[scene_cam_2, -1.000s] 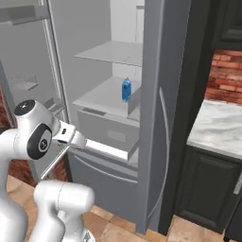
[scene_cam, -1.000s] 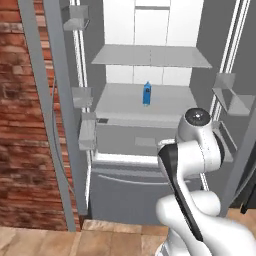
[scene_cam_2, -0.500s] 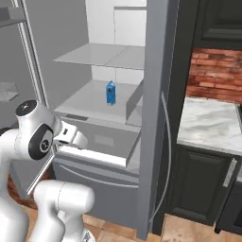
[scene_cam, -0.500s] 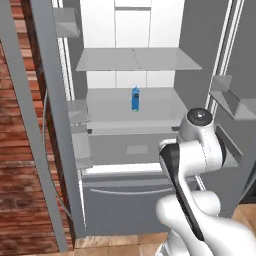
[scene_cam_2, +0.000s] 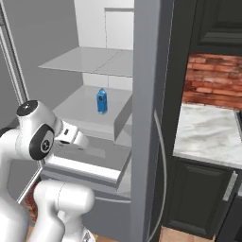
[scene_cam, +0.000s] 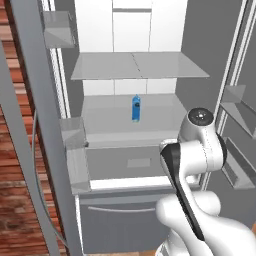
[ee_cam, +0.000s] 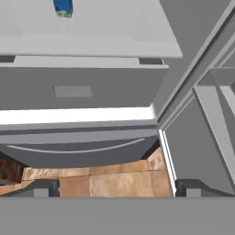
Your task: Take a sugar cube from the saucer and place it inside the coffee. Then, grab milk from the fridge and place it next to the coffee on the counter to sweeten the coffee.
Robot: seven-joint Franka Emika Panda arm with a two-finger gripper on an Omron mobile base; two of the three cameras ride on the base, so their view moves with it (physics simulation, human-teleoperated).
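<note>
The fridge (scene_cam: 200,60) stands with both doors swung wide, pale shelves bare but for one thing; the milk (scene_cam: 135,108), a small blue carton, stands upright alone on the middle shelf (scene_cam: 105,122), about midway along it and set back from its front edge; in the right base view the milk (scene_cam_2: 101,100) stands well in from the shelf's right-hand end; the upper shelf (scene_cam: 140,65) above it carries nothing; the lower drawer (scene_cam: 120,220) below is closed; the left door's bins (scene_cam: 72,132) look empty. To the right of the fridge the marble table (scene_cam_2: 208,134) runs over black cabinets (scene_cam_2: 198,198) under a brick wall (scene_cam_2: 215,80). The arm is folded in front of the fridge, forearm reaching low toward the drawer level; the tool (ee_cam: 114,188) points down and forward at the drawer front and tiled floor (ee_cam: 114,176), its two dark tips spread as wide as they go, gripping nothing; the milk (ee_cam: 63,7) shows at the top edge of the hand view, well apart from the tool.
</note>
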